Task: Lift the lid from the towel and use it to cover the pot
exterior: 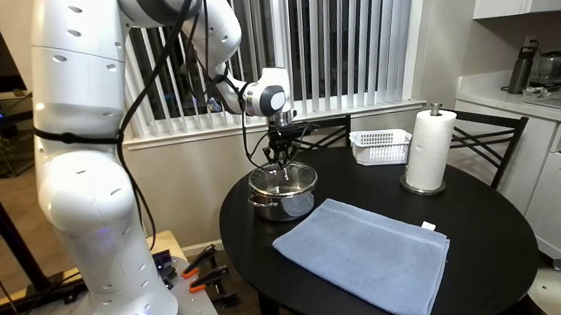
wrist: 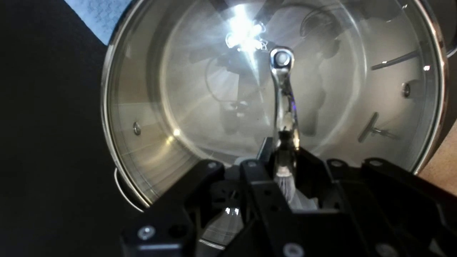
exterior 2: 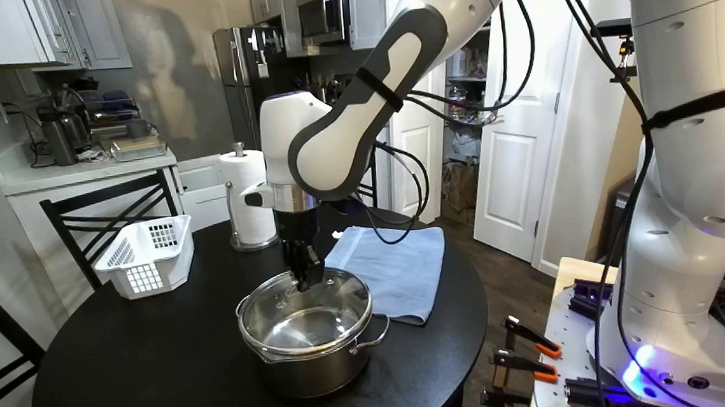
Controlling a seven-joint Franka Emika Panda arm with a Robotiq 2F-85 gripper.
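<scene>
The clear-glass lid (exterior 2: 320, 324) with a metal rim lies over the steel pot (exterior 2: 317, 374); both also show in an exterior view, the lid (exterior: 270, 185) above the pot (exterior: 287, 208). I cannot tell if the rim is fully seated all round. My gripper (exterior 2: 309, 282) points down at the lid's middle, also in an exterior view (exterior: 282, 163). In the wrist view its fingers (wrist: 285, 157) are shut on the lid's shiny metal handle (wrist: 284, 103), one on each side. The blue-grey towel (exterior: 365, 259) lies flat beside the pot with nothing on it, also in an exterior view (exterior 2: 399, 265).
Everything stands on a round black table (exterior: 491, 240). A paper-towel roll (exterior: 431, 149) on a stand and a white basket (exterior: 383, 147) are at the far side. Black chairs (exterior 2: 108, 215) surround the table. The pot's side handle (exterior 2: 372, 340) sticks out.
</scene>
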